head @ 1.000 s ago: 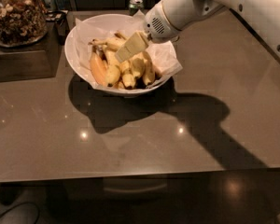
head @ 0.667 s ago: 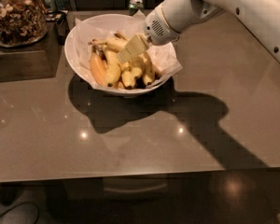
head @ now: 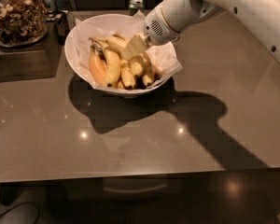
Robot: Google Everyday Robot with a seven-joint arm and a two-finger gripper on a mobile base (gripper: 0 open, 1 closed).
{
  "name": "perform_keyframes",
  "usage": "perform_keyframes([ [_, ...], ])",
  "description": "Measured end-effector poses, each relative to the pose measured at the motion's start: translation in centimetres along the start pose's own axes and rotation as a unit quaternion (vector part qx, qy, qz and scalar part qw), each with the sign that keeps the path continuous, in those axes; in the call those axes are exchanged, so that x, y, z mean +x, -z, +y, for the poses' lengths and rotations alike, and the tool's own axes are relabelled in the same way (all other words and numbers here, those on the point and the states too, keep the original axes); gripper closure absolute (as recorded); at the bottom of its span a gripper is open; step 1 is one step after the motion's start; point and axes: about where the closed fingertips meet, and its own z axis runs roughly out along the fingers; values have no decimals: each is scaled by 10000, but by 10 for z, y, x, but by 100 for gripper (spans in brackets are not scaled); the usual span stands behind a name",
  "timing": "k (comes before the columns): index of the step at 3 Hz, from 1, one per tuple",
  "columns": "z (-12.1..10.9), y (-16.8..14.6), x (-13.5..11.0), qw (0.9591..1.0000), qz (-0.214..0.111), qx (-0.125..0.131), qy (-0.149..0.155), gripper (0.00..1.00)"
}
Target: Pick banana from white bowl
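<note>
Where the white arm [head: 233,6] slants down from the upper right, its tool [head: 133,47] hangs over the middle of the white bowl [head: 71,59], just above the heap of fruit. Whether the tool is open or closed cannot be told from this angle, nor whether it touches any fruit; it shows only as a pale wedge pointing down and to the left. The banana [head: 113,68], the longest and most arched in the bowl, lies in the left half, its brownish stem toward the far rim and its body curving down toward the near side. The tool's tip sits just beside the banana's upper right edge. An orange-tinted fruit [head: 97,68] lies against the banana's left side, and shorter bananas [head: 129,76] crowd together on its right, beneath the tool. A crinkled paper liner [head: 170,62] lines the bowl and spills over its right rim. The bowl stands on a glossy brown counter [head: 130,148], where bowl and arm cast a dark shadow [head: 200,120]. A glass jar of nuts [head: 18,15] stands well apart at far left, and a green can [head: 136,4] stands just behind the bowl.
</note>
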Motion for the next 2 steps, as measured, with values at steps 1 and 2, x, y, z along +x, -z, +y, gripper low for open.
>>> perform_keyframes([
  [1, -1, 1, 2, 10000, 0, 49, -38, 91],
  [2, -4, 3, 7, 9998, 2, 146, -102, 100],
])
